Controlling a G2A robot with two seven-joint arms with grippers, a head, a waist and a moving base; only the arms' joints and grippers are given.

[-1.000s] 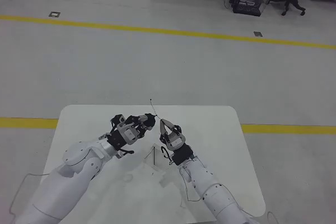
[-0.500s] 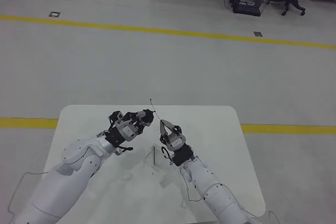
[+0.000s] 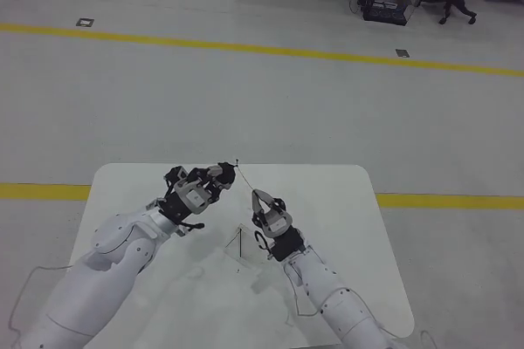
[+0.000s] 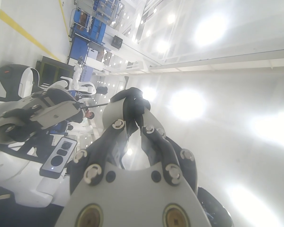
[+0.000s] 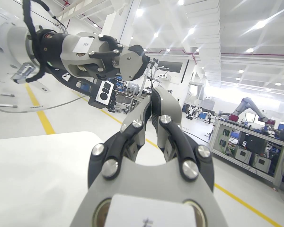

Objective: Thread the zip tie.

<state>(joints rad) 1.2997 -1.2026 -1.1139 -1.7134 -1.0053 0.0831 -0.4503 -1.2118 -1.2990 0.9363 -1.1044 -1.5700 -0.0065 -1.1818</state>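
Thin dark tie (image 3: pixel 244 176) strung between left tool (image 3: pixel 230 169) and right tool (image 3: pixel 257 193), both clamped shut on it, just apart, near tabletop (image 3: pixel 332 201) upper edge, frame centre

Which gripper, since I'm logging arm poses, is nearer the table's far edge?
The left gripper: it hangs at the far edge of the table, while the right gripper sits farther in toward the middle.

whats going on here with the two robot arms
A two-armed robot holds a thin black zip tie in the air above a white table. The left gripper and the right gripper are both shut on it, with the strip stretched between their tips. Whether the tail has entered the head is too small to tell.
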